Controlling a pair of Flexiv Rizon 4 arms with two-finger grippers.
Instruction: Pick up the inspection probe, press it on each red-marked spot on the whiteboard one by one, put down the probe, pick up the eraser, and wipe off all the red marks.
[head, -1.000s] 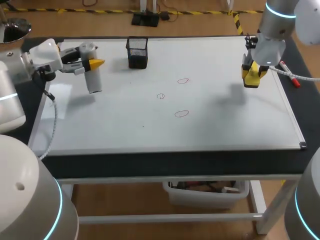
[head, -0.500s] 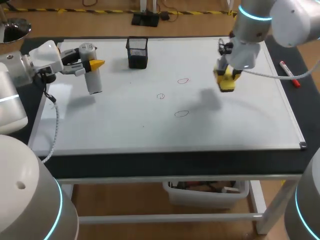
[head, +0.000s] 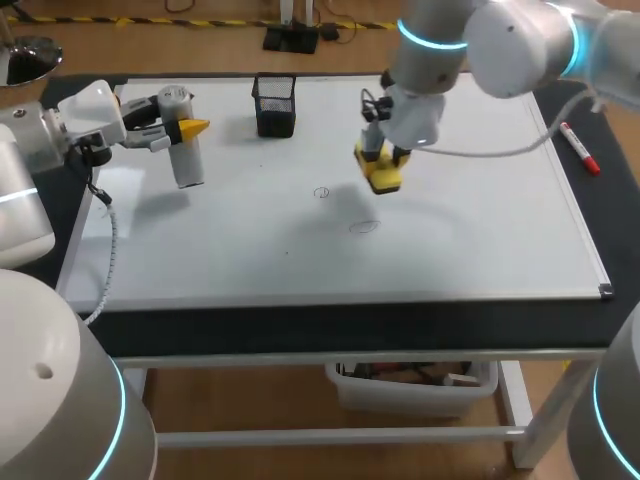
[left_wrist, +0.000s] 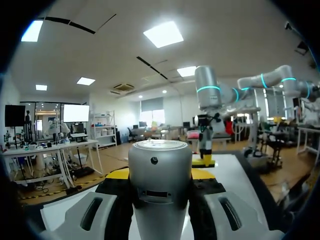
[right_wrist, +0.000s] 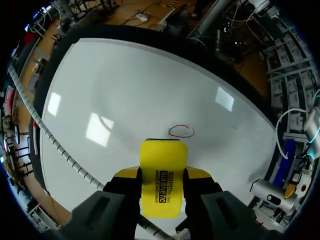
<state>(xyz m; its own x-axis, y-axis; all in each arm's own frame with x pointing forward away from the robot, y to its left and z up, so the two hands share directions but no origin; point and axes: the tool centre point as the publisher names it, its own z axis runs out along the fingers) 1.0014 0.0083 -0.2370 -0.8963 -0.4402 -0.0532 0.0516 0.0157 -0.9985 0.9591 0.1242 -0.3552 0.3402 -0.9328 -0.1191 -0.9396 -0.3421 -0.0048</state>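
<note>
The right claw (right_wrist: 162, 175) clamps the yellow eraser (right_wrist: 162, 165) face-down over the whiteboard (head: 480, 240), with a red mark (right_wrist: 181, 131) just ahead, apparently lined up for wiping. The left claw (head: 178, 126) grips the probe (head: 186, 160) above the board's left edge, probably parked clear.

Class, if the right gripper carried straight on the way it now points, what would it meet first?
Probably the white whiteboard, near the red oval mark; the yellow block eraser in its fingers would touch first. Depth is unclear.
</note>
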